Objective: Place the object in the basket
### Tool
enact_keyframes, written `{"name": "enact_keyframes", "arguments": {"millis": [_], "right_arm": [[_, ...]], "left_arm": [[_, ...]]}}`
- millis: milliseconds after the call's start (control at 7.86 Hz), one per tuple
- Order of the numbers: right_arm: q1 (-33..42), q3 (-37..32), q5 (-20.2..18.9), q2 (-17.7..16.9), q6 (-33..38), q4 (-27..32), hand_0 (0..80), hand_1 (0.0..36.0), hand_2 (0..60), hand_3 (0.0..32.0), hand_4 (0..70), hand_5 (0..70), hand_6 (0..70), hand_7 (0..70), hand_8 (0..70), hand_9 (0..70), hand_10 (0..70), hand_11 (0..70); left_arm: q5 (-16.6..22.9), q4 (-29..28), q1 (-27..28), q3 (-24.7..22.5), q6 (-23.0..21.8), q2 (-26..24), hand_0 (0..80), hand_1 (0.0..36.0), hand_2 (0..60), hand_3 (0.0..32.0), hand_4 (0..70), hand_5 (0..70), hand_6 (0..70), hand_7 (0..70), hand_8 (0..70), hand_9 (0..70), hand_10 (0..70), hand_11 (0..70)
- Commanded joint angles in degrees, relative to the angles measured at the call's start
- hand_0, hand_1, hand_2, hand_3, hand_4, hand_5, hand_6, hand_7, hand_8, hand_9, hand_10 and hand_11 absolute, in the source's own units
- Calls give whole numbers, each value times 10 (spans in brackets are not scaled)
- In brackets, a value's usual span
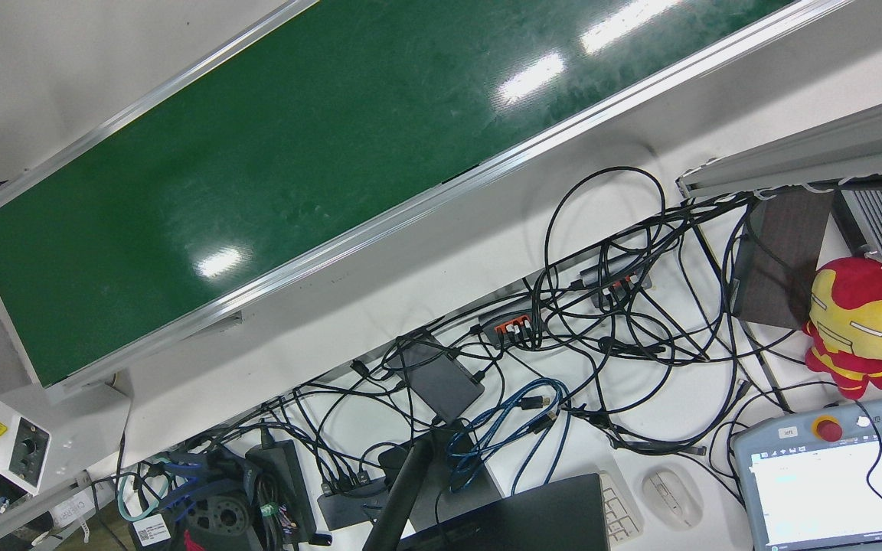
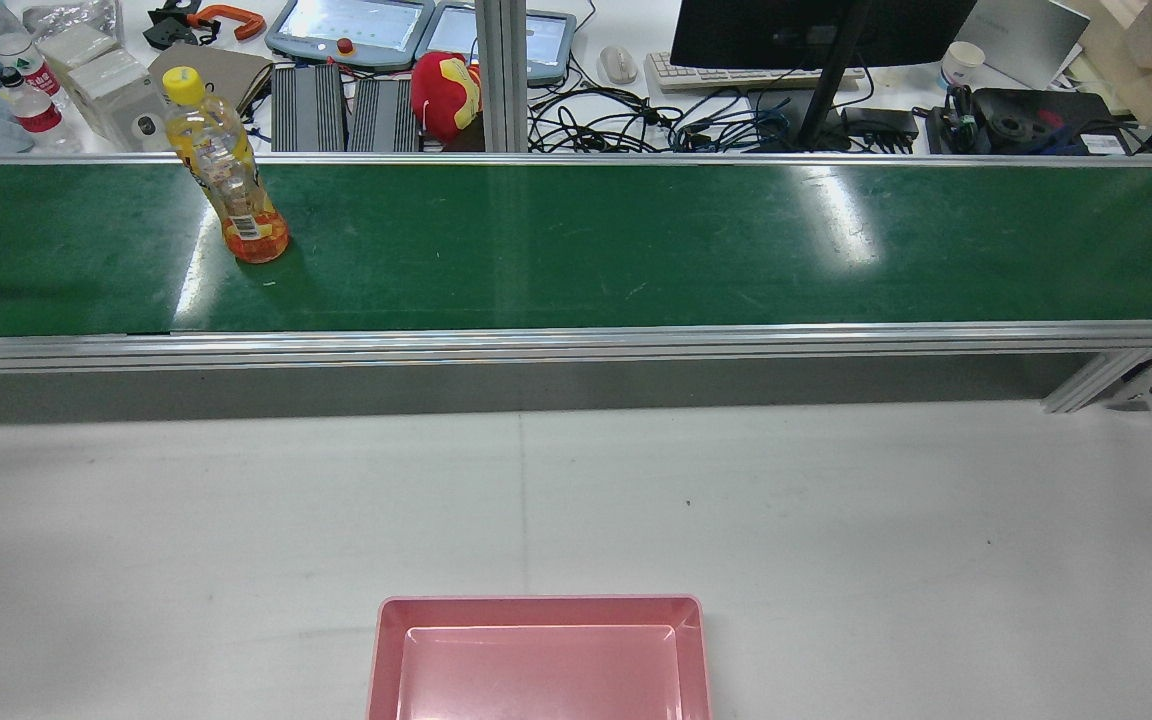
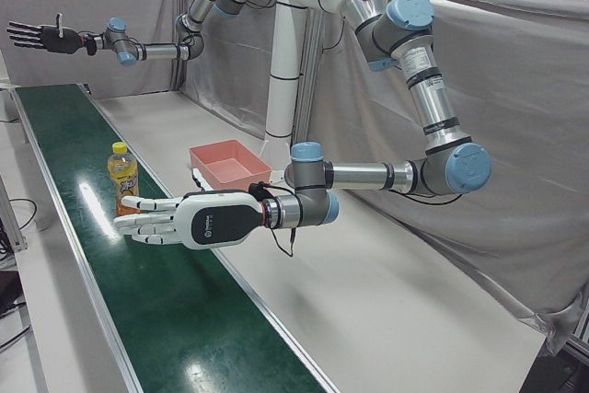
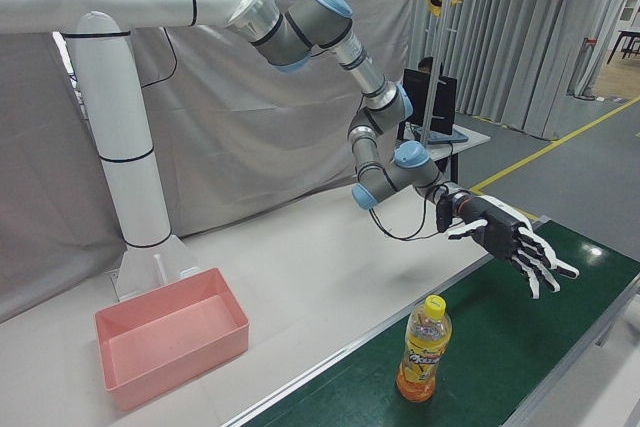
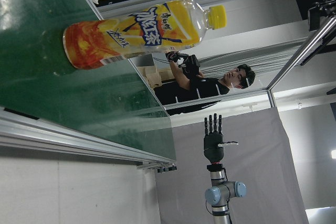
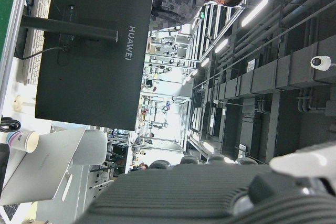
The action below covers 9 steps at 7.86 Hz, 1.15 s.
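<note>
Left-front view: bottle (image 3: 122,177) upright near left robot hand (image 3: 184,220); fingers spread, empty.

Conveyor belt (image 2: 576,245): dark green with pale aluminium rails. Bottle (image 2: 228,170): yellow cap, clear body shading from yellow to orange at the base, label printed in blue characters. Basket (image 2: 539,655): uniform pink. Table (image 2: 836,500): off-white. Left hand (image 3: 189,220): white shell with black palm panel. Right hand (image 3: 41,37): black. Plush toy (image 1: 858,325): red and yellow.

Bottle (image 2: 228,170) on belt (image 2: 576,245) — basket (image 2: 539,655) nearer.
</note>
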Motion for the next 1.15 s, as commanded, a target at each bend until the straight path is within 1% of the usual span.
{"name": "enact_keyframes", "arguments": {"millis": [0, 127, 382, 636, 764, 891, 1018], "right_arm": [[1, 1, 0, 0, 0, 0, 0, 0, 0, 0, 0, 0, 0, 0, 0, 0, 0, 0], [0, 1, 0, 0, 1, 0, 0, 0, 0, 0, 0, 0, 0, 0, 0, 0, 0, 0], [0, 1, 0, 0, 0, 0, 0, 0, 0, 0, 0, 0, 0, 0, 0, 0, 0, 0], [1, 1, 0, 0, 0, 0, 0, 0, 0, 0, 0, 0, 0, 0, 0, 0, 0, 0], [1, 2, 0, 0, 1, 0, 0, 0, 0, 0, 0, 0, 0, 0, 0, 0, 0, 0], [0, 2, 0, 0, 0, 0, 0, 0, 0, 0, 0, 0, 0, 0, 0, 0, 0, 0], [1, 2, 0, 0, 0, 0, 0, 0, 0, 0, 0, 0, 0, 0, 0, 0, 0, 0]], "left_arm": [[-39, 49, 74, 4, 6, -61, 579, 186, 0, 24, 21, 214, 0, 0, 85, 113, 107, 180], [-39, 57, 81, 9, 13, -83, 571, 184, 0, 20, 23, 215, 0, 0, 88, 117, 107, 178], [-39, 59, 83, 46, 16, -132, 563, 183, 0, 16, 24, 219, 0, 0, 88, 117, 110, 183], [-42, 60, 102, 85, 21, -173, 558, 183, 0, 14, 28, 224, 0, 0, 92, 123, 111, 184], [-61, 60, 115, 89, 22, -173, 558, 184, 0, 16, 23, 225, 0, 0, 89, 118, 111, 185], [-70, 61, 121, 90, 24, -175, 558, 183, 0, 24, 17, 216, 0, 0, 89, 118, 109, 181], [-70, 60, 123, 90, 41, -183, 555, 185, 0, 20, 21, 224, 0, 0, 88, 116, 108, 180]]}}
